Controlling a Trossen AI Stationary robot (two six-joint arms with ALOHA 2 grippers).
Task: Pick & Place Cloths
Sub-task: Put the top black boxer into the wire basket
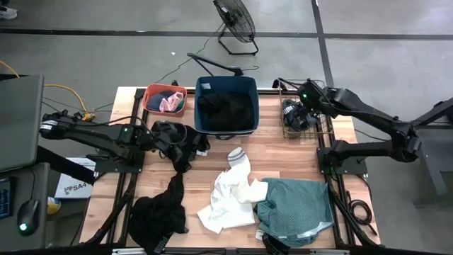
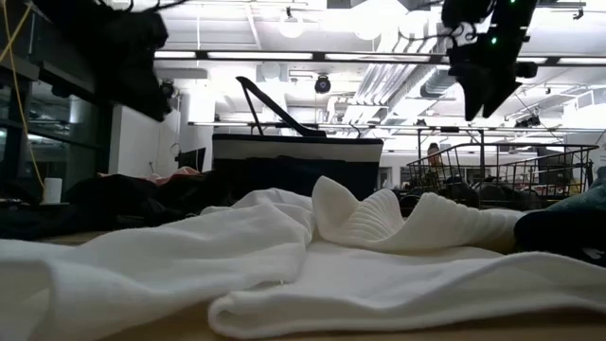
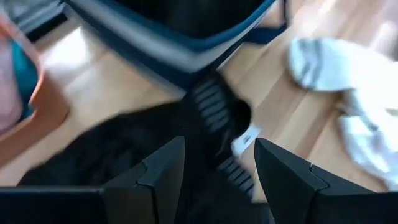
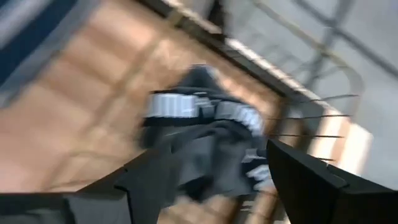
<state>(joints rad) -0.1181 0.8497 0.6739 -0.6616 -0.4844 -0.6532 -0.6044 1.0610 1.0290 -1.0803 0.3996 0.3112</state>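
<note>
My left gripper (image 1: 168, 134) hangs open over a crumpled black cloth (image 1: 182, 145) on the table, in front of the orange basin and the navy tub. In the left wrist view its fingers stand either side of that cloth (image 3: 205, 124). My right gripper (image 1: 294, 106) is open above the wire basket (image 1: 322, 129), where a dark grey cloth with a white-striped band (image 4: 199, 134) lies. A white cloth (image 1: 230, 195), a teal-green cloth (image 1: 294, 209) and another black cloth (image 1: 159, 212) lie on the near half of the table. My left gripper (image 3: 219, 142) comes down from above at the black cloth's middle, beside its ribbed band (image 3: 214, 106). Both fingers are apart, and I cannot tell whether they touch the fabric. The cloth lies on the table.
The navy tub (image 1: 202, 85) at the far middle holds black cloths. The orange basin (image 1: 150, 95) to its left holds a pale pink cloth (image 1: 168, 103). A white sock with grey stripes (image 1: 237, 156) lies mid-table. Bare wood shows between tub and sock.
</note>
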